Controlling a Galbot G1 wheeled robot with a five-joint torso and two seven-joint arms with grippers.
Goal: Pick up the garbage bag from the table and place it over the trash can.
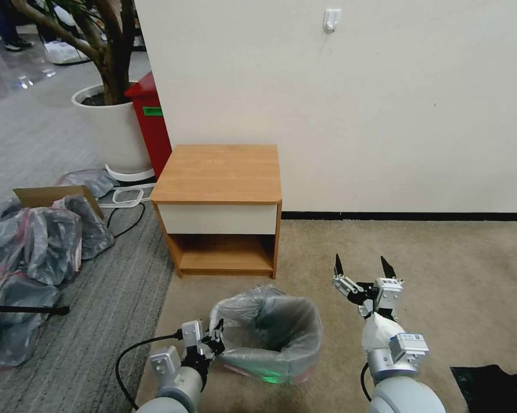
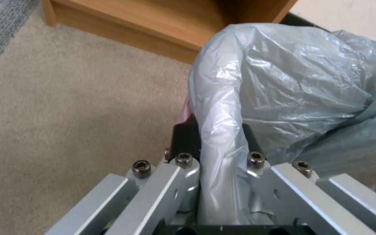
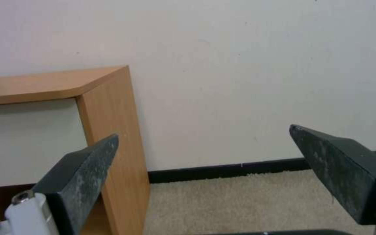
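**Bag draped over the bin, left jaws pinching its edge**

The garbage bag is no longer on the tabletop; it sits over the trash can on the carpet just in front of the nightstand, its grey film lining the opening and ballooning up at the near-left corner. A pink-red strip of its rim shows low along the front of the bin.

The left gripper is at that left corner, jaws clenched on a fold of the bag; in the left wrist view the film runs straight down between them. The right gripper hovers above the carpet to the right of the bin, apart from it, jaws spread wide and holding nothing.

Handling, as a judgement: the bag looks very light, soft and slack, with no stiffness of its own, so it will follow any pull and may slip off a corner or tear if tugged hard. The rim band looks like the sensible place to hold it, since that edge needs to fold down outside the bin's lip.

Count: one bag on the bin, one bin, one nightstand with a bare top, two grippers. A separate heap of grey bags lies off to the left beside a cardboard box.
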